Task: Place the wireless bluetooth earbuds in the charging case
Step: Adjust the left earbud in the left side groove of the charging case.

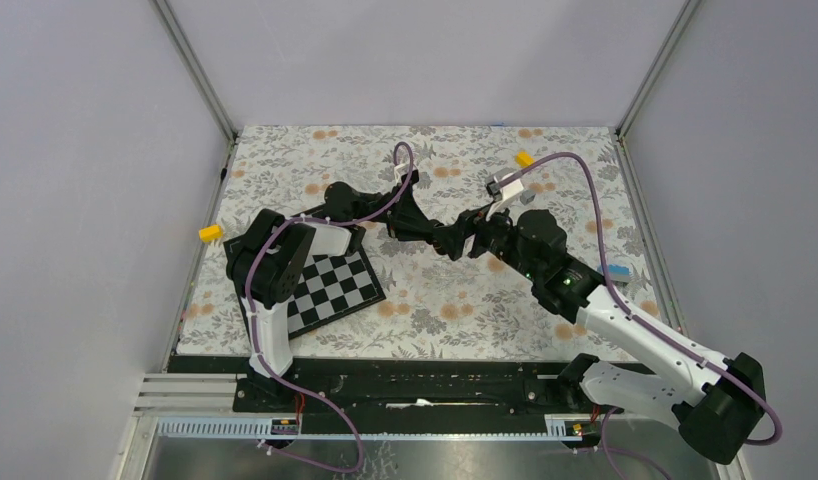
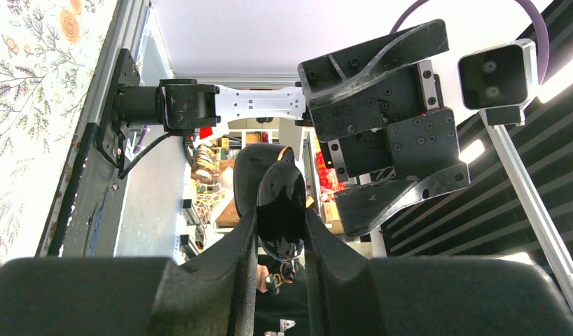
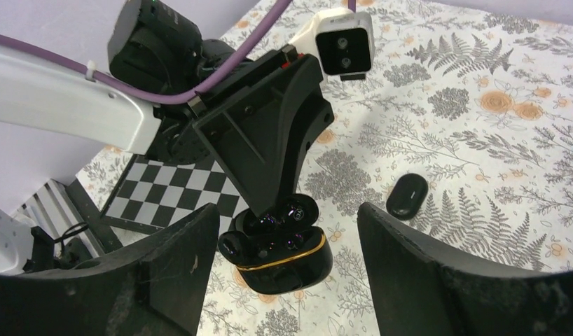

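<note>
Black charging case sits gripped in our left claw, right claw open astride it; we judge earbuds nearly seated, next needing a gentle press.

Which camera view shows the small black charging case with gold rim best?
The right wrist view: the small black gold-rimmed charging case shows its open inside, held by the left gripper. The left wrist view shows only its glossy edge between the fingers; the top view cannot resolve it.

Left gripper, clamping the charging case, meets right gripper mid-table, blocking the centre. Floral cloth near and far offers passage; checkerboard occupies near left.
</note>
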`<state>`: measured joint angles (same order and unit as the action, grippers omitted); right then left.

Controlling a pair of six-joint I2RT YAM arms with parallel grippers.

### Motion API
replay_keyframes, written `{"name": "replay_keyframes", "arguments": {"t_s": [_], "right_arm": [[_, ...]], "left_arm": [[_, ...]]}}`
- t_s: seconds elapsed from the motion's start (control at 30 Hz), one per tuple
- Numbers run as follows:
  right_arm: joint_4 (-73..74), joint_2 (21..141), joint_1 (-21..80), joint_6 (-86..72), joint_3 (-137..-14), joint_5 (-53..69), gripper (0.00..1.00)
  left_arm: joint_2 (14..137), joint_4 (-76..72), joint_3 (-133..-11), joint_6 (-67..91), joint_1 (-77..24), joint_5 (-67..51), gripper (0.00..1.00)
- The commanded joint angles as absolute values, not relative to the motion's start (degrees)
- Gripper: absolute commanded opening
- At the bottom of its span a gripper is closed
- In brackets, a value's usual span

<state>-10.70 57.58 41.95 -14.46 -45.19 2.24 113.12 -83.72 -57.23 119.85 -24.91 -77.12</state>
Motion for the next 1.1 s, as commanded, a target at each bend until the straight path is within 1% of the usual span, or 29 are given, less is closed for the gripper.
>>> {"name": "replay_keyframes", "arguments": {"t_s": [0.0,0.47,0.73,1.07], "right_arm": [[-8.8,58.0,42.0,-12.5,-48.2,2.7,0.79],[-7.8,59.4,42.0,-11.6,-48.7,3.1,0.82],[-7.0,58.6,42.0,-11.0,-48.1,1.5,0.78],[-6.2,56.2,42.0,-10.5,-48.9,1.3,0.78]], "left_arm": [[110.8,-89.5,-58.4,135.5,-25.1,-76.6,0.00],[110.7,-89.5,-58.3,135.5,-25.1,-76.6,0.00],[110.8,-89.5,-58.4,135.7,-25.1,-76.5,0.00],[110.9,-89.5,-58.4,135.7,-25.1,-76.5,0.00]]}}
